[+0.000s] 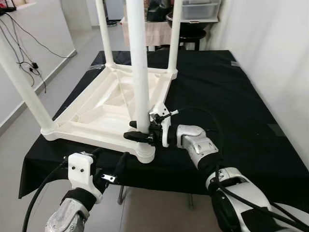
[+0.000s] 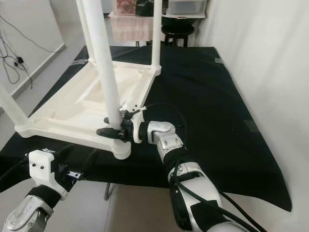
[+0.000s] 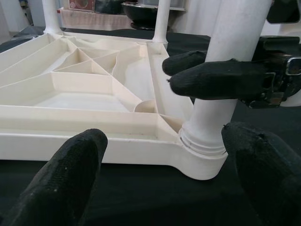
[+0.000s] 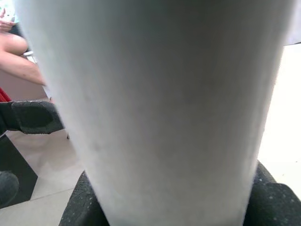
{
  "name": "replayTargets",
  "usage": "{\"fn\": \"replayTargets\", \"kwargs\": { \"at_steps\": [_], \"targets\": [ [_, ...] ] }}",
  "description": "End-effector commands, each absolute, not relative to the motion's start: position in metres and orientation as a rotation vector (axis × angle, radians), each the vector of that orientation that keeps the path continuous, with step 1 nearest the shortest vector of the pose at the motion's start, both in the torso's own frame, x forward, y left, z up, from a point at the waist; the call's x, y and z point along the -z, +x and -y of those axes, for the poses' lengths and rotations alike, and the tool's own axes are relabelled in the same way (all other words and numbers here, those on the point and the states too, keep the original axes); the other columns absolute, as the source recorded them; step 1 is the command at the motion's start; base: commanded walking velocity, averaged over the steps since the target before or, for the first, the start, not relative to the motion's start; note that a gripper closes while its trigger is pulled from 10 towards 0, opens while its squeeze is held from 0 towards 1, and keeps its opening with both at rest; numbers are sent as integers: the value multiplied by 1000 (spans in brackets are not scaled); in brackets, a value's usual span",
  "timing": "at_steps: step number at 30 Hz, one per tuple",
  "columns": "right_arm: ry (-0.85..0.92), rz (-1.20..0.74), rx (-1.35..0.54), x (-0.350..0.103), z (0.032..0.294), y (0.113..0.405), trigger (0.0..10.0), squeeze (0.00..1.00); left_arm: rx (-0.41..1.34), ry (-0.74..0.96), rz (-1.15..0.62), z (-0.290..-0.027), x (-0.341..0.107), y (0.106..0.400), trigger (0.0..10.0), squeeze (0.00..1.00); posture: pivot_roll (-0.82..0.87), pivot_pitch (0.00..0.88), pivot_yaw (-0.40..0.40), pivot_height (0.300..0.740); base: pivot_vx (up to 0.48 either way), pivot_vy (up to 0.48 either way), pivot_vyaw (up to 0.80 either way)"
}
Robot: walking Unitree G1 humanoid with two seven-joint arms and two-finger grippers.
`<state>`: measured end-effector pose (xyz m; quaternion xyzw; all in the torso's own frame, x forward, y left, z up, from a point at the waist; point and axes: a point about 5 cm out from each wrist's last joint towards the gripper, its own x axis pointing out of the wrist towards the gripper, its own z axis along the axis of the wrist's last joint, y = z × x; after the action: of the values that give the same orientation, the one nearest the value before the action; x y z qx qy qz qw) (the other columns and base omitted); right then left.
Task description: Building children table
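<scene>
One white plastic tabletop (image 1: pixel 104 108) lay upside down on a black cloth (image 1: pixel 227 96) covering a work table, with four white legs standing up from its corners: the near-right leg (image 1: pixel 137 63), the near-left leg (image 1: pixel 21 84), and two far legs (image 1: pixel 175 36). The tabletop's underside formed ribbed, shallow compartments, all bare. The right gripper (image 1: pixel 140 135) pinched the near-right leg low down, just above its corner socket (image 1: pixel 145 152), one black finger on each side. The left gripper (image 1: pixel 108 166) hung off the cloth's near edge, just beside that same corner, its two fingers (image 3: pixel 70 174) spread apart and touching nothing. Beyond the tabletop stood one dark stool (image 1: pixel 186 31).
</scene>
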<state>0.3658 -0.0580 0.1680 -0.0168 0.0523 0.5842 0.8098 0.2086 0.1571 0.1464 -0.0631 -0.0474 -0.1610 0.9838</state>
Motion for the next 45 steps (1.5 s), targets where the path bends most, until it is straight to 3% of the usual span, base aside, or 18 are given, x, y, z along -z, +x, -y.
{"fn": "replayTargets", "kwargs": {
  "at_steps": [1,5,8,9,10,12,14,20,21,24,25,29,32,33,34,35,42,45],
  "targets": [
    [-8,-105,-1296,-173,54,366,0,0,318,-124,90,-156,-145,207,10000,0,71,61,-22,740,0,0,0],
    [-31,-108,-1293,-172,60,366,0,0,319,-125,90,-156,-145,207,10000,0,65,65,-22,740,0,0,0],
    [-87,-171,-1146,-156,79,364,0,0,320,-127,93,-157,-147,205,10000,0,47,96,-34,740,0,0,0],
    [-40,-139,-722,-144,81,362,0,0,320,-128,95,-159,-148,205,10000,0,34,99,-47,740,0,0,0],
    [-40,-139,-722,-144,81,362,0,0,320,-128,95,-159,-148,205,10000,0,34,99,-47,740,0,0,0],
    [-26,-150,-577,-128,55,318,0,0,316,-121,93,-162,-148,207,10000,0,14,93,5,740,0,0,0],
    [-56,-118,-607,-131,46,311,0,0,314,-115,90,-162,-147,207,10000,0,14,93,5,740,0,0,0],
    [-74,-156,-638,-125,33,336,0,0,326,-124,87,-162,-147,210,10000,0,39,78,-2,740,0,0,0],
    [-76,-163,-642,-125,28,337,10000,0,318,-122,89,-162,-147,210,10000,0,45,76,-1,740,0,0,0],
    [-59,-154,-668,-126,24,337,10000,0,311,-121,90,-162,-147,210,10000,0,45,74,0,740,0,0,0],
    [-11,-128,-762,-134,19,336,10000,1000,305,-120,91,-163,-146,211,10000,0,45,69,2,740,0,0,0],
    [29,-106,-810,-140,19,339,10000,1000,308,-121,90,-163,-146,211,10000,0,43,65,3,740,0,0,0],
    [77,-49,-986,-166,25,340,10000,1000,316,-125,86,-162,-145,212,10000,0,41,55,5,740,0,0,0],
    [50,-52,-1076,-168,26,337,10000,800,317,-126,86,-162,-145,212,10000,0,41,53,3,740,0,0,0],
    [50,-52,-1076,-168,26,337,10000,800,317,-126,86,-162,-145,212,10000,0,41,53,3,740,0,0,0],
    [-9,-42,-1173,-169,27,334,10000,0,317,-126,86,-162,-145,212,10000,0,42,53,2,740,0,0,0],
    [-84,-93,-1380,-164,34,342,10000,0,317,-124,85,-162,-144,213,10000,0,52,46,1,740,0,0,0],
    [-12,-131,-1320,-171,37,356,10000,0,318,-125,85,-161,-144,213,10000,0,56,44,-1,740,0,0,0]
  ]
}}
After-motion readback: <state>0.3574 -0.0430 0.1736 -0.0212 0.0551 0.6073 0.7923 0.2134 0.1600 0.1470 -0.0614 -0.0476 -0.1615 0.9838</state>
